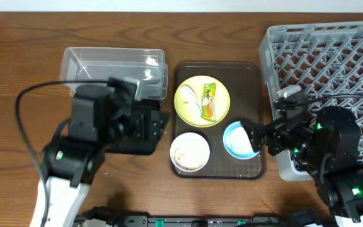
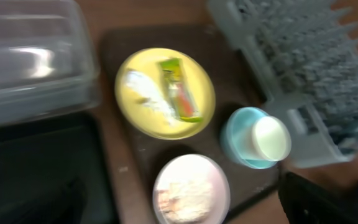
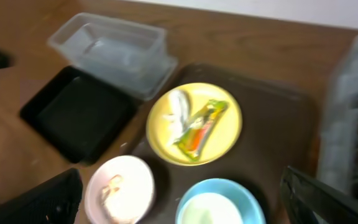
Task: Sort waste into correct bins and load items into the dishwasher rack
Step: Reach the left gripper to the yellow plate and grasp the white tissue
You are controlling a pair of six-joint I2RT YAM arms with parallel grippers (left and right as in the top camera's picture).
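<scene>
Black tray (image 1: 145, 149) mostly hidden under left arm (image 1: 84, 135); rack (image 1: 333, 57) cropped.

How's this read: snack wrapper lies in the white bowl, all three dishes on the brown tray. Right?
One point is wrong. The snack wrapper lies on the yellow plate, not in the white bowl, which holds only whitish scraps. The overhead view shows it. All three dishes, the light blue bowl included, do sit on the brown tray.

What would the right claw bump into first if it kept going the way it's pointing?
Most likely the light blue bowl on the brown tray: it lies dead ahead of the open right claw in its wrist view, though depth is unclear.
</scene>
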